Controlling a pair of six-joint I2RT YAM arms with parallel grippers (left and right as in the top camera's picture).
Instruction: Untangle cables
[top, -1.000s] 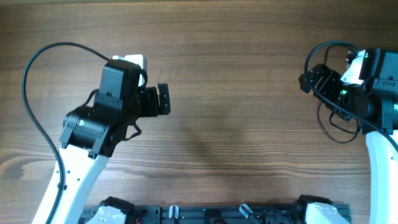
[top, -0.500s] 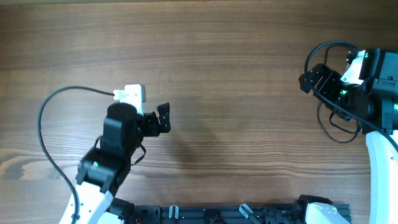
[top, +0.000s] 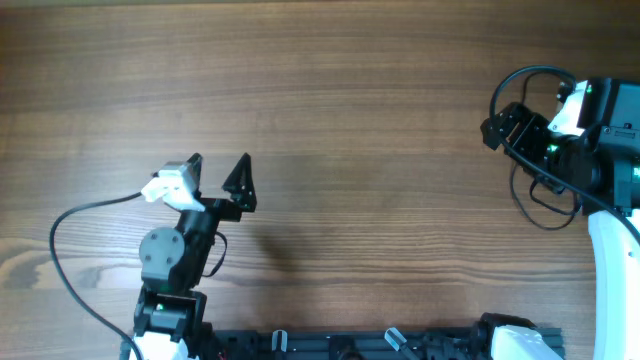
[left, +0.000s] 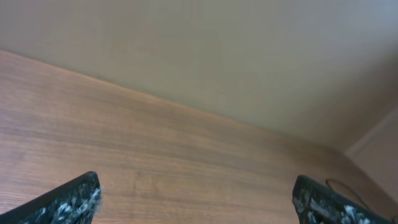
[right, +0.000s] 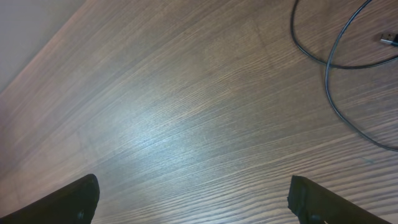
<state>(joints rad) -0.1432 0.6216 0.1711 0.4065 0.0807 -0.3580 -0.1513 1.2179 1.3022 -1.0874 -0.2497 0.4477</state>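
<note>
Since both wrist views look out between widely parted fingers with nothing between them, each pair of jaws stands apart and empty. The left gripper (top: 220, 168) points toward the far edge of the brown wood-grain table (top: 380, 100), its two dark speckled fingertips (left: 68, 200) sitting at the bottom corners of the left wrist view. Beyond them runs bare board, then a plain beige wall (left: 217, 50) meeting the tabletop along a straight line. The right gripper (top: 500, 127) sits at the right side of the table, aimed left, and its black fingertips (right: 71, 198) frame a stretch of board with a pale sheen.

The thin dark cables (right: 328, 65) lie on the wood at the right, under and just beside the right arm — two strands crossing in loose curves, one small plug end (right: 388, 40) lying flat nearby. They are well apart from the left gripper.

Compared with a second ago, the left arm has drawn back toward the near edge and its gripper has turned from facing right to facing the far edge — the thick black arm cable (top: 75, 215) now loops lower. The right arm and the cables are unchanged.
</note>
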